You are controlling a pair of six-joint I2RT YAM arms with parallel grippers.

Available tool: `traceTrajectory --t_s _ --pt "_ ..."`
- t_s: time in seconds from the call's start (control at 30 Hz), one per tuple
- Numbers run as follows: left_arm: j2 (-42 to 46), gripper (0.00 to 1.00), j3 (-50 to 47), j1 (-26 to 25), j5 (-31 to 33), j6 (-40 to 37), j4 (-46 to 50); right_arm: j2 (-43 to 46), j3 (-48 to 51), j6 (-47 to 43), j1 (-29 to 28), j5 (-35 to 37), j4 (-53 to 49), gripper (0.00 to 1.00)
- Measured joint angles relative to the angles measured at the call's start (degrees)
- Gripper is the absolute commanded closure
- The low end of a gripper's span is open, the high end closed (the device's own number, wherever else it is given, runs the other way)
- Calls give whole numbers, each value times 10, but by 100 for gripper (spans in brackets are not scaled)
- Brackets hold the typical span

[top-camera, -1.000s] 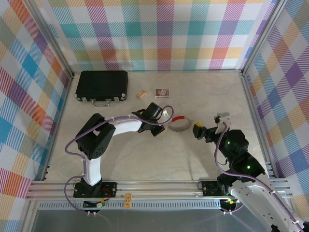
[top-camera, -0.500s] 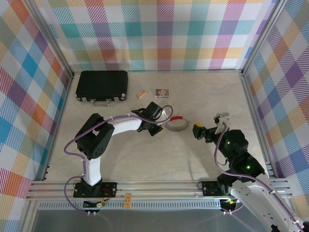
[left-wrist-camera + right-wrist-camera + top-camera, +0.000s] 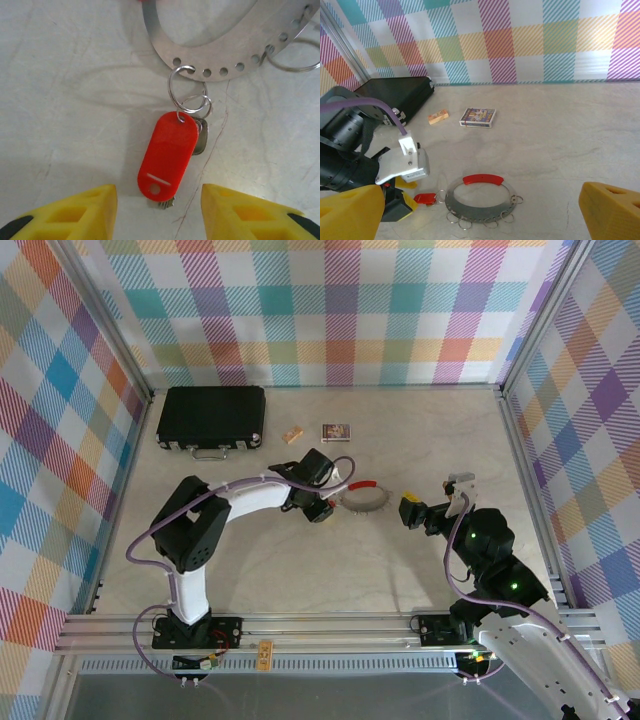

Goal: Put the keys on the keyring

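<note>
Seen from above, the keyring (image 3: 365, 498) lies flat on the counter (image 3: 430, 440) between the two pairs of fingers. The left fingers (image 3: 328, 506) are just beside its rim, and the right fingers (image 3: 408, 510) are a little apart from it on the opposite side. A black case (image 3: 211, 418), a tan block (image 3: 291, 435) and a card (image 3: 336, 431) rest well beyond the left fingers.

In the left wrist view, the yellow fingers stand moderately apart and hold nothing. The keys (image 3: 166, 155), a red tag with a grey key tucked behind it, lie flat just ahead of the gap. The key's tip reaches in between the fingertips and touches neither of them. Two small wire rings (image 3: 187, 95) link at the tag's far end. The larger one appears to be threaded through a hole in the keyring's flat metal band, which curves across farther ahead. Another wire ring hangs from a hole ahead of the right-hand finger.

In the right wrist view, the right fingers are spread wide and hold nothing. The keyring lies ahead of the gap, with its red sleeve (image 3: 482, 179) on the far rim and wire rings along the near rim. The red tag lies just beside the rim, ahead of the left-hand finger, and the left fingers are close against it. The card, block and case sit farther ahead and to the left.
</note>
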State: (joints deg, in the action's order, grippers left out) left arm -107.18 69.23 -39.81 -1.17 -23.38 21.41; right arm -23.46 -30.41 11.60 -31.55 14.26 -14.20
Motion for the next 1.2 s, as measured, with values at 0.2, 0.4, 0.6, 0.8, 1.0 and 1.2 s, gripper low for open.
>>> traceTrajectory --t_s 0.2,0.4,0.6,0.8,1.0,1.2 --pt "67 40 -20 9 -12 22 -7 0 0 0 0 0 0 1" --pt "176 28 -87 33 -20 78 -48 0 4 0 0 3 6 1" --pt "310 12 -187 51 19 160 -152 -13 35 0 0 22 42 1" --pt "413 0 -316 54 156 219 -290 -64 75 -6 0 59 107 1" --pt "419 0 -395 89 295 226 -400 -181 84 -46 5 136 214 1" --pt "382 0 -410 165 339 219 -478 -319 90 -112 37 176 330 1"
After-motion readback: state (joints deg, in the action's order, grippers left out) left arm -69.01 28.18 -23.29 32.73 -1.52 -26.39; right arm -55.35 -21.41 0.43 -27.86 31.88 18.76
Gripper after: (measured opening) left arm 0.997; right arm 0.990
